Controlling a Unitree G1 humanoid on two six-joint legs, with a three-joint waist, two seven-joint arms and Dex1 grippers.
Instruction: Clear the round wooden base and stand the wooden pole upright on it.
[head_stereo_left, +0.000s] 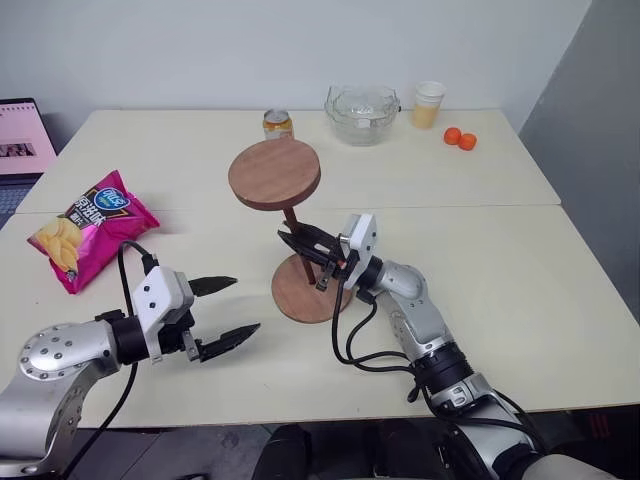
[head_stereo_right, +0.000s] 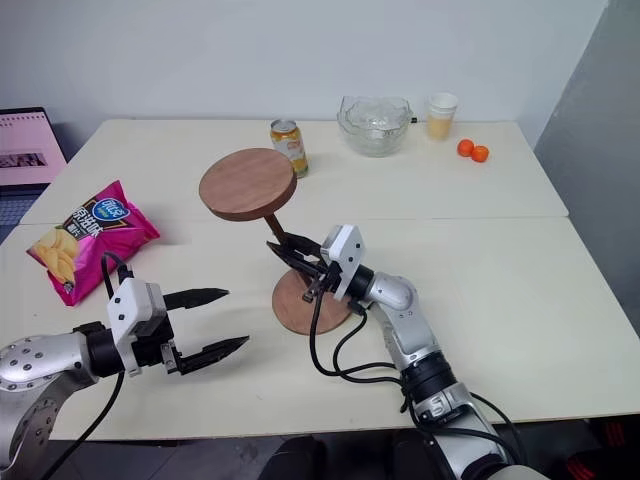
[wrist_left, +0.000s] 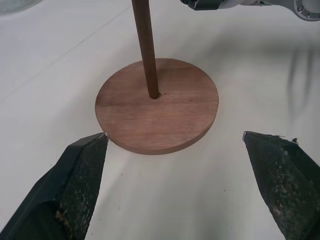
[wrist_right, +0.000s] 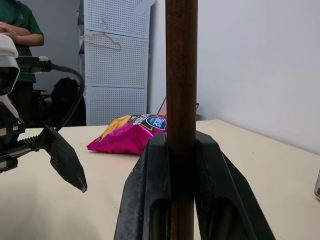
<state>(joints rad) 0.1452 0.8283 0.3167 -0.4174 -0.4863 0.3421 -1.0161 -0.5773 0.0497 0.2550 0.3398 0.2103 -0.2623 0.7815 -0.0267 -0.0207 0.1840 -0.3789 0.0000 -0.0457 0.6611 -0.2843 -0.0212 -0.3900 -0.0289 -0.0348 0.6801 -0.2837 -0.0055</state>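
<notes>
Wooden pole (wrist_left: 145, 47) stands upright with its lower tip in the centre hole of the round wooden base (wrist_left: 159, 105), which lies flat on the tabletop (head_stereo_left: 500, 280) near the front edge; the disc fixed to the pole's upper end faces up and overhangs the base in the head views, hiding part of the shaft below it; right tool (head_stereo_left: 302, 243) is pressed together on the pole, one black finger on each side of the shaft, gripping it partway up; in the right wrist view the shaft runs out of the picture both above and below, so neither end shows there; left tool (head_stereo_left: 226, 310) is spread wide and holds nothing, hovering beside the base and apart from it, fingers pointed toward it; in the left wrist view the base sits between the two fingertips (wrist_left: 82, 170) but beyond them, no contact visible; whether the pole's tip is fully seated in the hole cannot be told; pink chip bag (head_stereo_left: 90, 228) lies at the left of the tabletop, well apart from the base; a can (head_stereo_right: 288, 146), a glass bowl (head_stereo_left: 362, 113), a cup (head_stereo_left: 428, 104) and two small orange fruits (head_stereo_left: 460, 138) stand along the far side; a laptop screen (head_stereo_left: 22, 140) is cut off at the left edge; a person's folded arms (wrist_right: 17, 32) show in the background, face out of frame.
</notes>
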